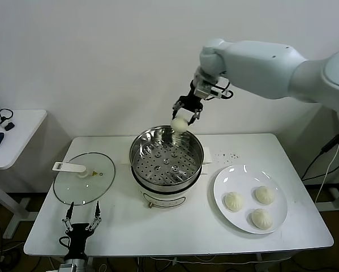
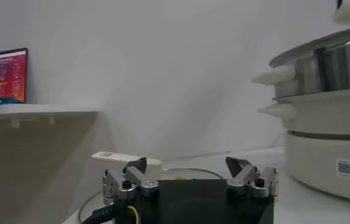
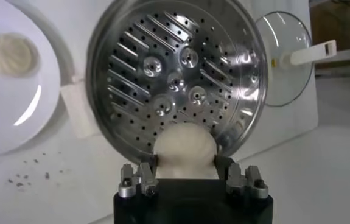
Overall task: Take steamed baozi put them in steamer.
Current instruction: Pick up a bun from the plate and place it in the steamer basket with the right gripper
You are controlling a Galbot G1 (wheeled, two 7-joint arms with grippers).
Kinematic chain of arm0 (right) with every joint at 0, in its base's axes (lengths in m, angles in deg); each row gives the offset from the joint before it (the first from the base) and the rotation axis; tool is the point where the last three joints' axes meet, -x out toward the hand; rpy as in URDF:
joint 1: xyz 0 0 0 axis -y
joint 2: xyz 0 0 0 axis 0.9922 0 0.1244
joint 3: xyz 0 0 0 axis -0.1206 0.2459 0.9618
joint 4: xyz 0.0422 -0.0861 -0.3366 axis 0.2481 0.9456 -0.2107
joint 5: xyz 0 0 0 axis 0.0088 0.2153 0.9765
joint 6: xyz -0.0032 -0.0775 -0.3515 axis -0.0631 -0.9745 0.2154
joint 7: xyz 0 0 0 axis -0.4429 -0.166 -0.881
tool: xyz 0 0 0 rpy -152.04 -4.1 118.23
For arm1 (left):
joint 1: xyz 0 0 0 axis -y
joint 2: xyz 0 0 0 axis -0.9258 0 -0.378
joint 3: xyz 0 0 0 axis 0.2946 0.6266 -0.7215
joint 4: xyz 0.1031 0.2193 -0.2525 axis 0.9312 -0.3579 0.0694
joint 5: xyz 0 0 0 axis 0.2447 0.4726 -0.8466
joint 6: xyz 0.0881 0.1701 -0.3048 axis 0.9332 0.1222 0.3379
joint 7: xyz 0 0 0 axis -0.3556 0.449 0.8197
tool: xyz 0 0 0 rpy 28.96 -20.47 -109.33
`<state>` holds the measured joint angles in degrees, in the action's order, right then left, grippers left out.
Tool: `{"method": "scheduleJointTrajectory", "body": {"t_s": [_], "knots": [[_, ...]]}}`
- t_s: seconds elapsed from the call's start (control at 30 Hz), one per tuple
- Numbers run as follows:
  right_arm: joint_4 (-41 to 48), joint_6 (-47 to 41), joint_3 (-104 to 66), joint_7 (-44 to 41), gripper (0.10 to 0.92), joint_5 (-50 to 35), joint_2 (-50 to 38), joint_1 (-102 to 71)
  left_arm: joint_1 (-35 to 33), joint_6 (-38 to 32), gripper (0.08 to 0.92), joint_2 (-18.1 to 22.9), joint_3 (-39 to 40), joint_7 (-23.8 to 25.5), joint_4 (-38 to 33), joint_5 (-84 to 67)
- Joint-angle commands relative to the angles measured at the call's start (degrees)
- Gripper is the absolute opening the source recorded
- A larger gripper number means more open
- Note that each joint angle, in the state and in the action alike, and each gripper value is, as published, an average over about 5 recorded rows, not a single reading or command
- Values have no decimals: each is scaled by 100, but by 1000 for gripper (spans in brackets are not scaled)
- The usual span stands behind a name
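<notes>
Above the steamer's (image 1: 166, 160) far rim, the right gripper (image 1: 185, 115) pinches one bun (image 1: 179, 124).
Empty tray lies below and nearer; three buns (image 1: 253, 205) wait on the plate (image 1: 226, 180); left gripper (image 1: 82, 223) idles agape.

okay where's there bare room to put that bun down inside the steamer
The steamer's whole perforated tray is bare. The right gripper holds a bun above its far rim. The plate is crowded with three buns.
</notes>
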<state>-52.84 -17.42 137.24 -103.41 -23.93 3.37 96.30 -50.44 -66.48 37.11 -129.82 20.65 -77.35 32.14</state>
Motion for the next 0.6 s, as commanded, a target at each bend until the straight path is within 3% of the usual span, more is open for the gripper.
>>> {"method": "scheduleJointTrajectory", "body": {"t_s": [0.03,0.6], "knots": [[949,326,-497,122,636,678,603,-838,14,5,823,26,6,0,21,4],[941,326,-345,117,645,608,709,-1052,26,-5,823,18,-10,-1,64,-1]]}}
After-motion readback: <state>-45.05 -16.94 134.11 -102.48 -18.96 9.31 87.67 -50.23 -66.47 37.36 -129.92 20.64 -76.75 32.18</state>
